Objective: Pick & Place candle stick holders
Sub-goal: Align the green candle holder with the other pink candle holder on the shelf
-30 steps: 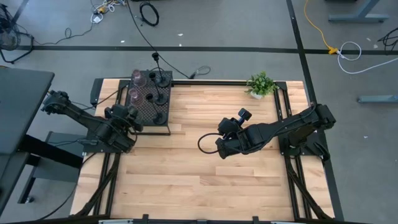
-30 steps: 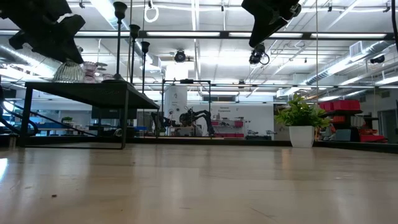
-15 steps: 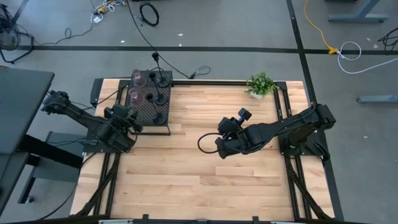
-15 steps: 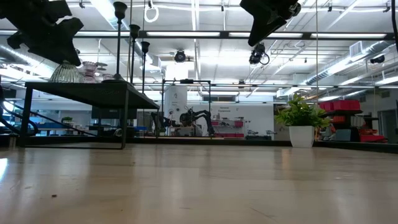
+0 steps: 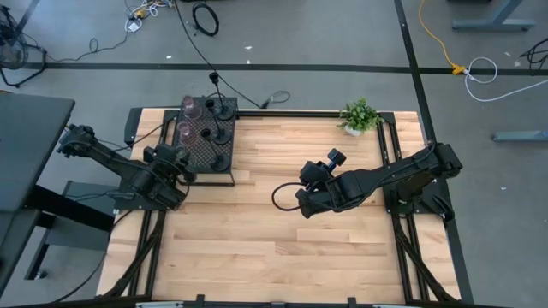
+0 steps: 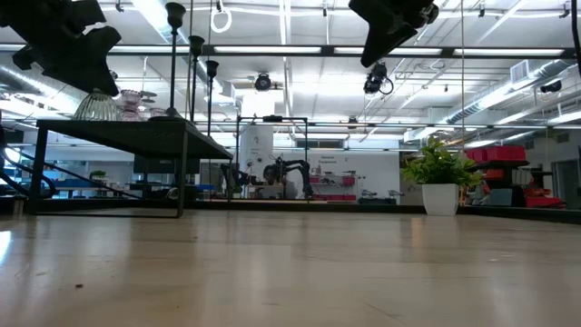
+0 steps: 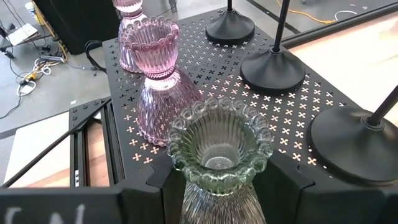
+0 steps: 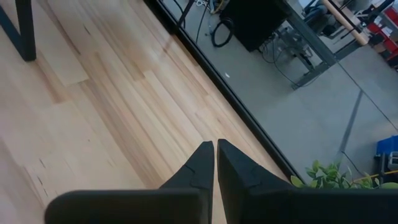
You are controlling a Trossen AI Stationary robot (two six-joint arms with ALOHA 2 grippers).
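A ribbed greenish glass holder (image 7: 219, 155) with a beaded rim stands upright on the black mesh box (image 7: 186, 81), right between the left gripper's (image 7: 221, 186) fingers (image 7: 161, 186), which flank its lower body. Just beyond it, farther from the gripper, stands a pink ribbed goblet (image 7: 155, 74) with a scalloped rim, and a second pink one (image 7: 129, 25) stands behind that. Off to one side of the gripper, three black stems (image 6: 191, 77) rise upright from round bases (image 7: 272, 70) in a row on the same box.
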